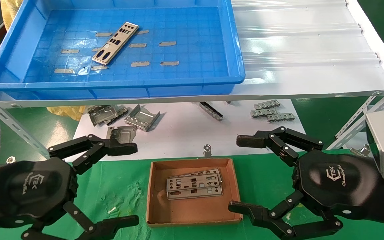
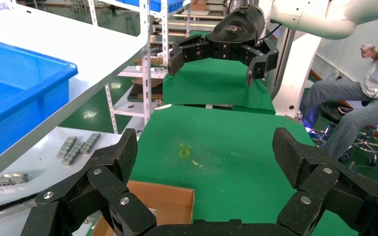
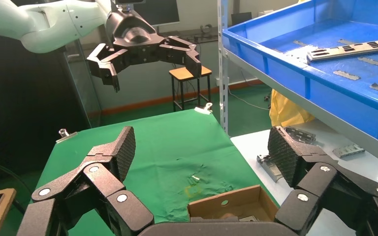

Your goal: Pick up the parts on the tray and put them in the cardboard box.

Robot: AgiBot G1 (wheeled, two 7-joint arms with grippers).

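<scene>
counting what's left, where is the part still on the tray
In the head view, one part lies diagonally left of centre on the tray floor, among tape scraps.

I get bright, even overhead light in all three views. Glare whitens the shelf (image 1: pixel 298 50) at 1 o'clock in the head view and puts a sheen on the tray (image 1: pixel 112 87) floor at 10 o'clock. Shadows are soft and short. The near gripper links at 6 o'clock in both wrist views look slightly soft.
</scene>
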